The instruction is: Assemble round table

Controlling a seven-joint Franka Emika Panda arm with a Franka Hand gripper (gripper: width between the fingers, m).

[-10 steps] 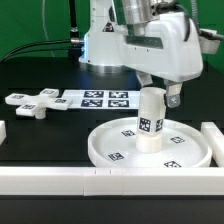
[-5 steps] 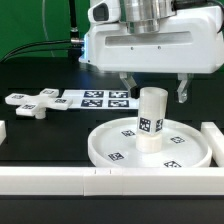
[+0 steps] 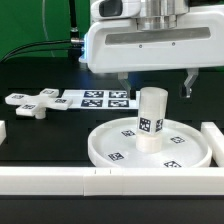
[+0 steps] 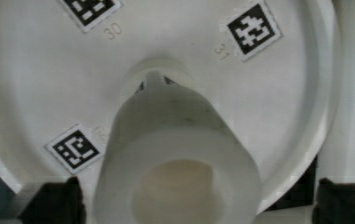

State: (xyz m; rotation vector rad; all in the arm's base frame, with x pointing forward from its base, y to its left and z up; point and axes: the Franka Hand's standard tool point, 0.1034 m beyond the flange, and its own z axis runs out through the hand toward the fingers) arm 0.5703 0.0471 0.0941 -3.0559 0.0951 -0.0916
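Three table parts in view, one arm. Round disc [image 3: 103, 150] lies flat on the black surface [image 3: 45, 135], rim up, toward the exterior view's right, close behind the front border wall [image 3: 90, 182]. Several square tags sit on its floor. Short thick cylinder leg [image 3: 151, 120] stands upright at the disc's middle, one tag facing the camera. Cannot tell whether it is fixed to the disc or only resting there. Cross-shaped base [image 3: 30, 103] stands on its short stem at the exterior view's left, well apart from the disc, nothing touching it. Marker board [image 3: 100, 99] lies just beside the base, behind the disc. Second border wall [image 3: 214, 135] runs along the exterior view's right, near the disc's rim.

Arm [image 3: 150, 45] hangs over the disc, its big white wrist housing directly above the leg. Its jaws are wide apart and empty, one finger [image 3: 122, 84] on each side of the leg's top, tips about level with it, neither touching it. Wrist view looks straight down on the leg [image 4: 177, 150], which fills the middle. The disc [image 4: 49, 70] floor with three tags shows around it, and dark fingertips [image 4: 53, 192] show at two corners, either side of the leg.
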